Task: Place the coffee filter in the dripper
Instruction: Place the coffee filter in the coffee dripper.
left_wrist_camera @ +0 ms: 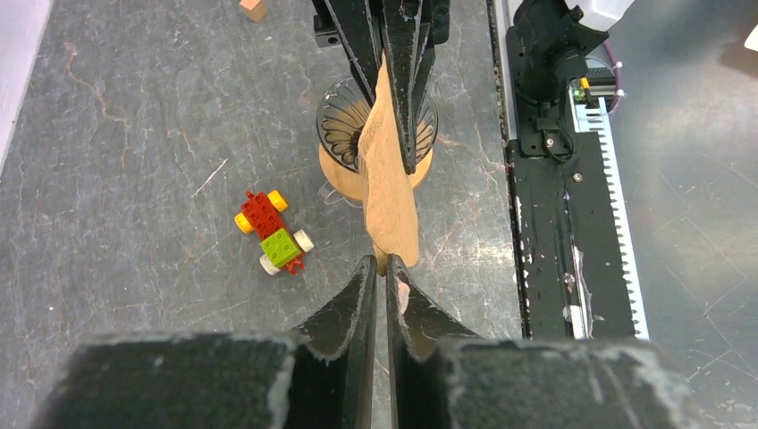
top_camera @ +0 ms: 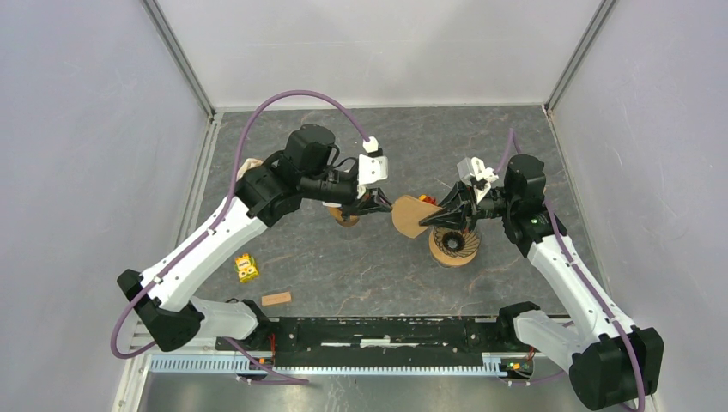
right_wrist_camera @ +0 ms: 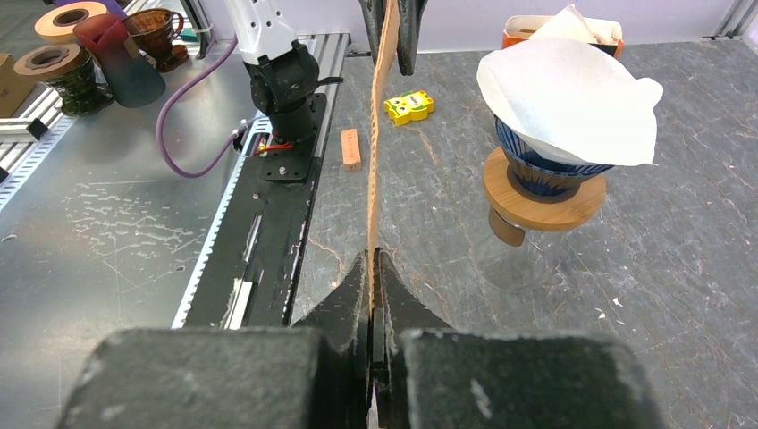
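Note:
A brown paper coffee filter (top_camera: pixel 410 215) hangs in the air, stretched flat between both grippers. My left gripper (top_camera: pixel 385 204) is shut on its left edge; in the left wrist view the filter (left_wrist_camera: pixel 389 197) runs from that gripper's tips (left_wrist_camera: pixel 384 261) away to the right gripper. My right gripper (top_camera: pixel 427 220) is shut on the opposite edge; its wrist view shows the filter (right_wrist_camera: pixel 383 116) edge-on, entering the closed jaws (right_wrist_camera: pixel 374 255). A dark ribbed dripper (top_camera: pixel 455 245) on a wooden collar stands just below the right gripper, under the filter (left_wrist_camera: pixel 338 121).
A blue dripper (right_wrist_camera: pixel 545 170) holding a white filter stands under the left arm (top_camera: pixel 343 216). A Lego car (left_wrist_camera: pixel 273 234), a yellow block (top_camera: pixel 247 268) and a small wooden block (top_camera: pixel 276 299) lie on the table. The black rail (top_camera: pixel 386 330) runs along the near edge.

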